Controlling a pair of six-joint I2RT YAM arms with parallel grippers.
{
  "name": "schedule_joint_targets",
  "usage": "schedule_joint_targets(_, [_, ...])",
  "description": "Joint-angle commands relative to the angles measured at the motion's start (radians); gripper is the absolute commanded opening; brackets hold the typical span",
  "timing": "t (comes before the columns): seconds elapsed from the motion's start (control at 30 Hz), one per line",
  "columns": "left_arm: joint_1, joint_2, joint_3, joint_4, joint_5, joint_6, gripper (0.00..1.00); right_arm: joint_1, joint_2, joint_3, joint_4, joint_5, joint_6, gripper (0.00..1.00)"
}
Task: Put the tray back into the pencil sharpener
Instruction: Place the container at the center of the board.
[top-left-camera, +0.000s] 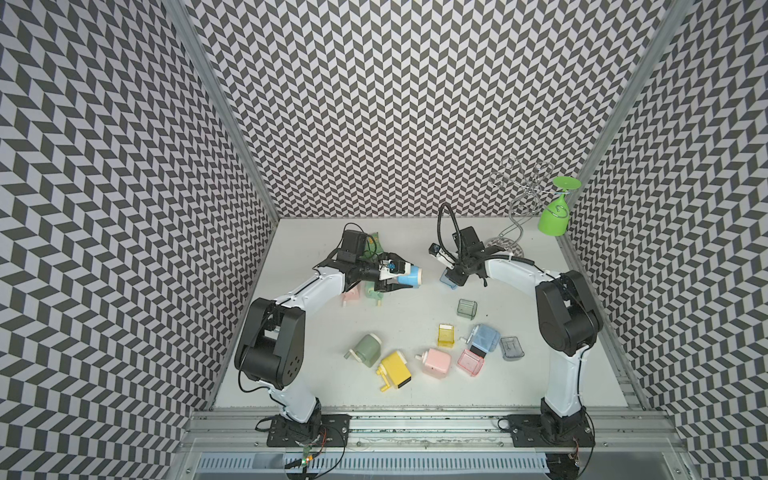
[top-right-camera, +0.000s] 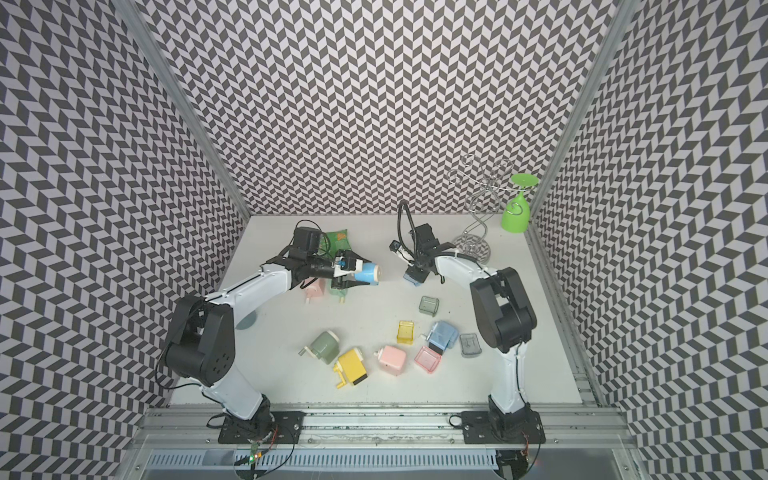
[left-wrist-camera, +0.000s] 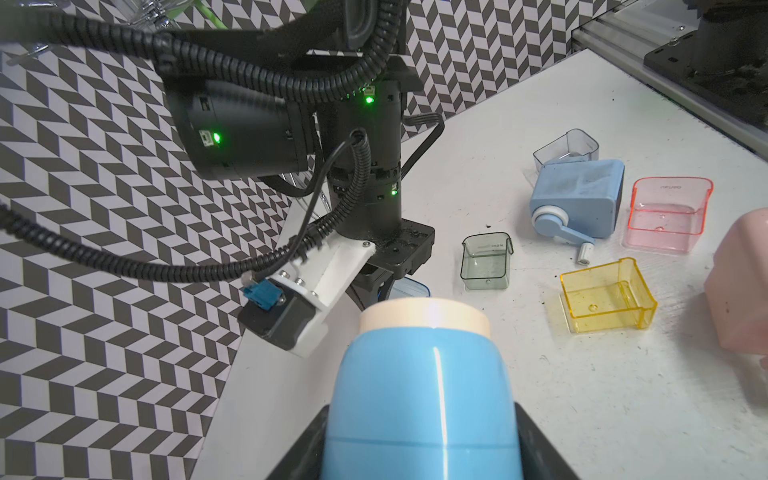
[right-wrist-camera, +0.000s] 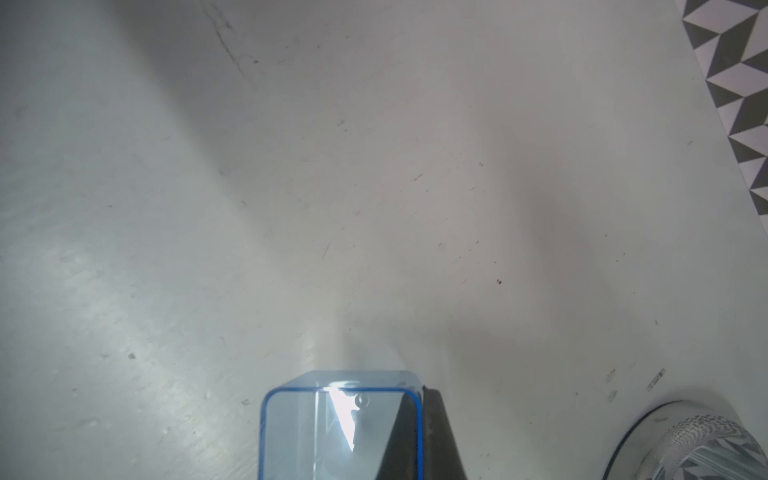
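Left pincer (top-left-camera: 400, 281) clamped on blue sharpener (top-left-camera: 410, 276), held off counter (top-left-camera: 415, 399), cream end facing right arm. Right pincer (top-left-camera: 454, 277) clenched on one wall of blue clear tray (right-wrist-camera: 338, 432) at back-centre of counter; resting on surface or just above it, cannot tell. Tray and sharpener near each other, not touching. Nearer front, loose on counter: grey-green tray (top-left-camera: 467, 309), yellow tray (top-left-camera: 446, 336), pink tray (top-left-camera: 471, 362).

Left arm (top-left-camera: 311, 291) and right arm (top-left-camera: 512, 270): white links joined by bulky black housings (top-left-camera: 270, 345), on black base plates (top-left-camera: 332, 429). Right wrist: ribbed black cable (left-wrist-camera: 249, 70), green lights (left-wrist-camera: 216, 137), white screwed bracket (left-wrist-camera: 332, 270), blue plug (left-wrist-camera: 264, 294).
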Motion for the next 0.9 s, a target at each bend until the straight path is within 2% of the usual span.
schedule_joint_targets(0.0, [0.005, -0.016, -0.015, 0.044, 0.041, -0.012, 0.07, 0.007, 0.064, 0.103, -0.077, -0.082, -0.154, 0.00])
schedule_joint_targets(0.4, [-0.007, 0.039, 0.018, 0.002, 0.016, 0.002, 0.07, 0.020, 0.164, 0.176, -0.078, -0.128, -0.269, 0.04])
schedule_joint_targets(0.53, [-0.013, 0.059, 0.031, -0.021, 0.006, 0.017, 0.06, 0.019, 0.177, 0.197, -0.083, -0.143, -0.274, 0.30])
schedule_joint_targets(0.63, [-0.013, 0.071, 0.036, -0.025, -0.003, 0.017, 0.05, 0.015, 0.159, 0.202, -0.076, -0.147, -0.254, 0.37])
schedule_joint_targets(0.73, [-0.015, 0.082, 0.047, -0.025, -0.010, 0.007, 0.05, 0.007, 0.080, 0.180, -0.023, -0.186, -0.186, 0.40])
schedule_joint_targets(0.8, [-0.019, 0.088, 0.055, -0.027, -0.019, 0.004, 0.05, 0.001, -0.004, 0.128, 0.068, -0.183, -0.064, 0.40])
schedule_joint_targets(0.87, [-0.027, 0.097, 0.066, -0.027, -0.037, 0.008, 0.05, -0.005, -0.095, 0.051, 0.176, -0.154, 0.126, 0.40])
